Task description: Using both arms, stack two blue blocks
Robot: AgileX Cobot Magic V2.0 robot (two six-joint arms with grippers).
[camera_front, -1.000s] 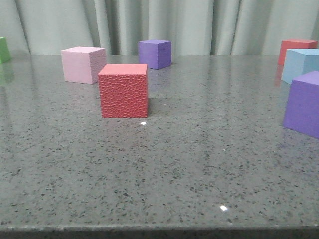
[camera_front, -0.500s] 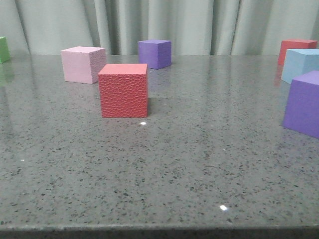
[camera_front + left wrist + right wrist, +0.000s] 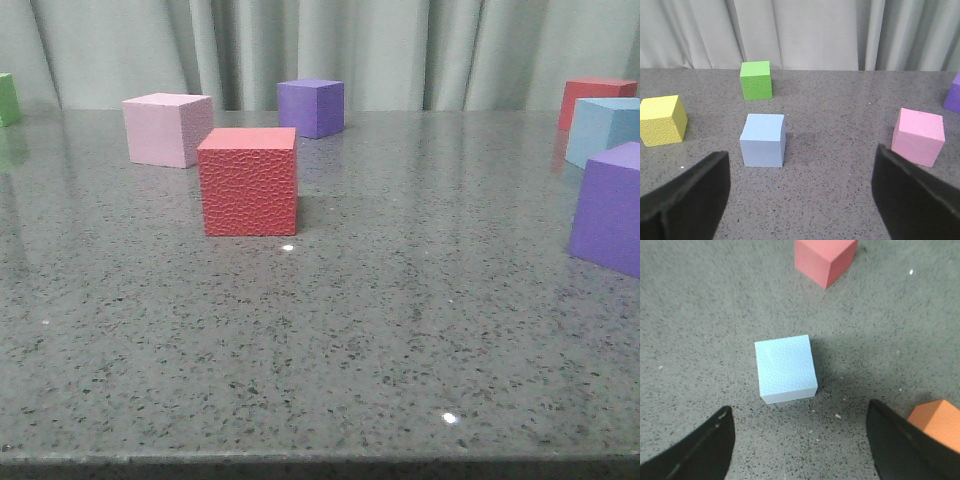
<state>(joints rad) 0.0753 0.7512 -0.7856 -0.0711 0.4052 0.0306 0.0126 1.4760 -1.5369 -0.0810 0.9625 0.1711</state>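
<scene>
Step in hand: approach, before any grasp. Neither blue block had been lifted; both sat flat on the grey speckled counter [image 3: 380,330].

Left arm: the left gripper [image 3: 800,195] had its fingers [image 3: 687,200] spread wide, empty, hovering off the counter. One blue block [image 3: 763,139] lay ahead of the gap, offset toward one finger rather than centred, apart from both. Neighbours in the left wrist view: a green cube [image 3: 756,80] behind it toward the curtain, a yellow cube [image 3: 662,120] to one side, a pink cube [image 3: 918,136] to the other.

Right arm: the right gripper [image 3: 800,445] was likewise wide and empty, looking down on the second blue block [image 3: 785,368], slightly rotated against the finger line. A red cube [image 3: 824,259] and an orange cube [image 3: 935,424] stood near. In the front view this block [image 3: 603,130] sat at the counter's right edge, between a red cube [image 3: 592,97] and a purple cube [image 3: 607,208].

Judgement: next, each arm needs to centre on its block, descend and close; the right likely needs a wrist turn to square up.
</scene>
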